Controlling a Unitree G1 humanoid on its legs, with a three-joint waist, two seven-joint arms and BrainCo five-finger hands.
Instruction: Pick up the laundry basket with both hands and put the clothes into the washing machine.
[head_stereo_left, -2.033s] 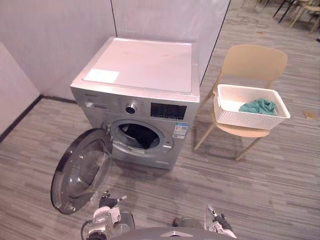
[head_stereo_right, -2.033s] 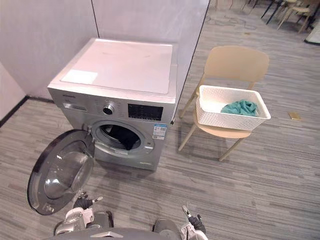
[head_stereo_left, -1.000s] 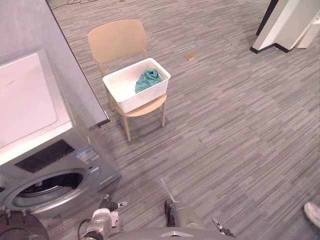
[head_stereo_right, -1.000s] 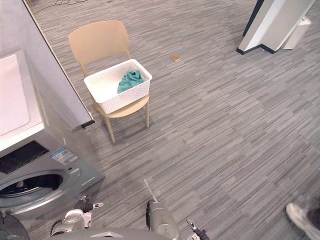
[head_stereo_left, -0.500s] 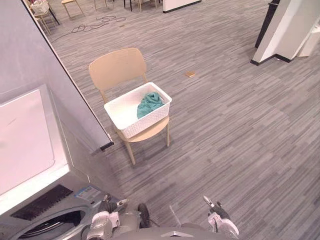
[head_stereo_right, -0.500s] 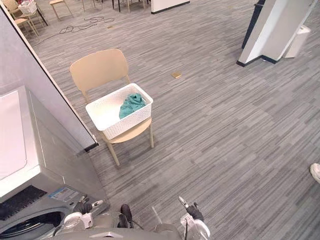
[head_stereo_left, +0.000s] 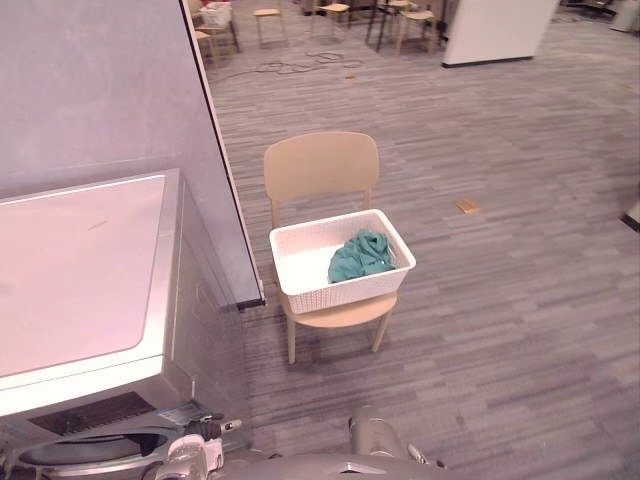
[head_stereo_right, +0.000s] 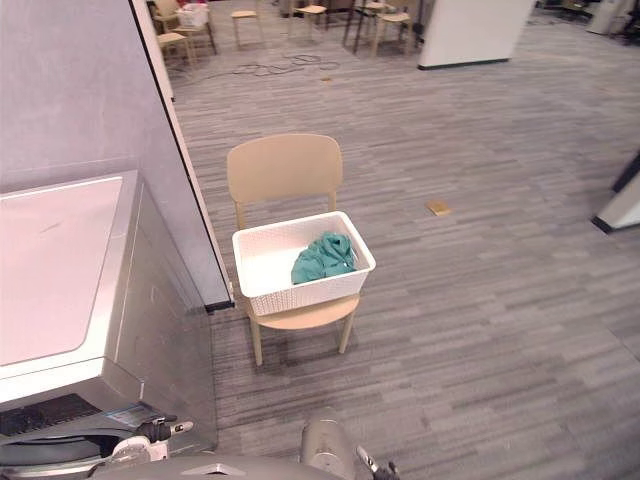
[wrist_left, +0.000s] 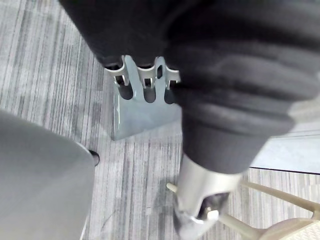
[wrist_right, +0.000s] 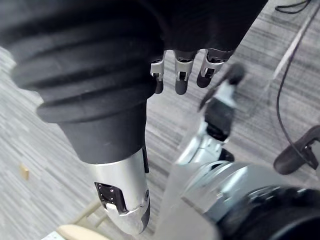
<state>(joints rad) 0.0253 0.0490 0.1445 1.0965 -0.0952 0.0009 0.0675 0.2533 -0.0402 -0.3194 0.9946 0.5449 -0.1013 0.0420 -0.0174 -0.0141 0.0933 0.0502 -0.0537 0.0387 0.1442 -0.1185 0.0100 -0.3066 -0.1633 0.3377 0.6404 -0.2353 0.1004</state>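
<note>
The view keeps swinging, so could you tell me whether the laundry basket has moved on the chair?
No. The laundry basket still sits on the chair seat; only the camera turned.

The right hand, under its dark ribbed cover, hangs over a grey striped plank floor. Its silver dark-tipped fingers are relaxed and hold nothing, and the silver thumb stretches towards six o'clock. A small flat tan square lies on the floor at eight o'clock. The edge of a pale beige chair shows at seven.

Washing machine sticker: unreadable
</note>
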